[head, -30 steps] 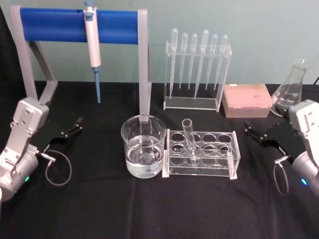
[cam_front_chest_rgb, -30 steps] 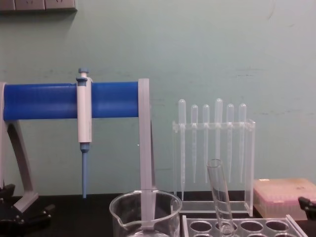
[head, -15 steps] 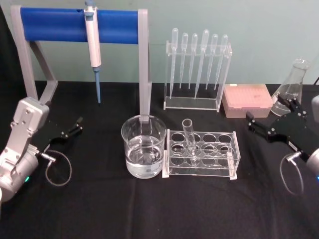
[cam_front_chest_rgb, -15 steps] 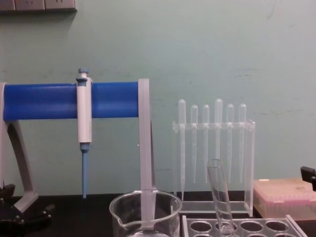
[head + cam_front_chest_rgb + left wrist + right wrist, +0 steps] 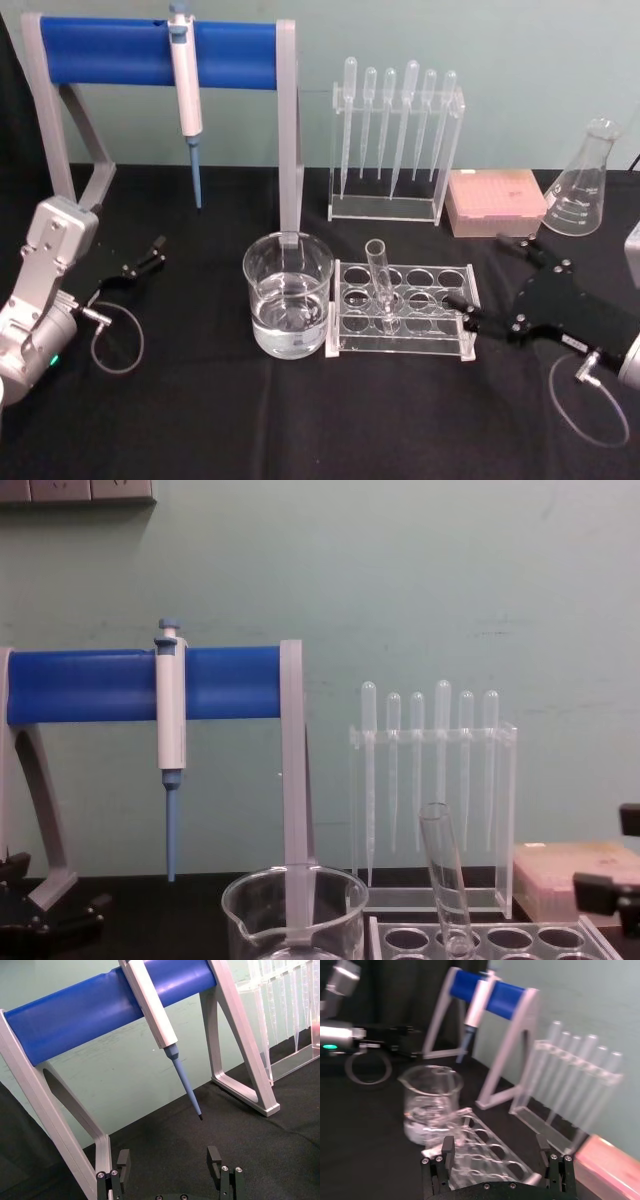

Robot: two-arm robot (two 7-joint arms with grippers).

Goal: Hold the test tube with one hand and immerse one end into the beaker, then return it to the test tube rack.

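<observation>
The test tube (image 5: 380, 287) leans in a front-left hole of a clear rack (image 5: 440, 340); the chest view shows the test tube (image 5: 445, 880) tilted above the rack holes. The beaker (image 5: 288, 296), holding some clear liquid, stands just left of the rack and appears in the right wrist view as the beaker (image 5: 430, 1100). My right gripper (image 5: 476, 270) is open at the rack's right end, apart from the tube. In its own view the right gripper (image 5: 495, 1152) has nothing between its fingers. My left gripper (image 5: 152, 254) rests open at the far left, also seen as the left gripper (image 5: 169, 1160).
A blue-barred stand holds a white-and-blue pipettor (image 5: 185, 75) behind the beaker. A rack of plastic pipettes (image 5: 395, 140) stands at the back centre, with a pink tip box (image 5: 495, 200) and a glass flask (image 5: 585, 185) to its right. Black cloth covers the table.
My right gripper has swung from beside the flask left and slightly up to the right end of the tube rack. The left arm, tube and beaker have not moved.
</observation>
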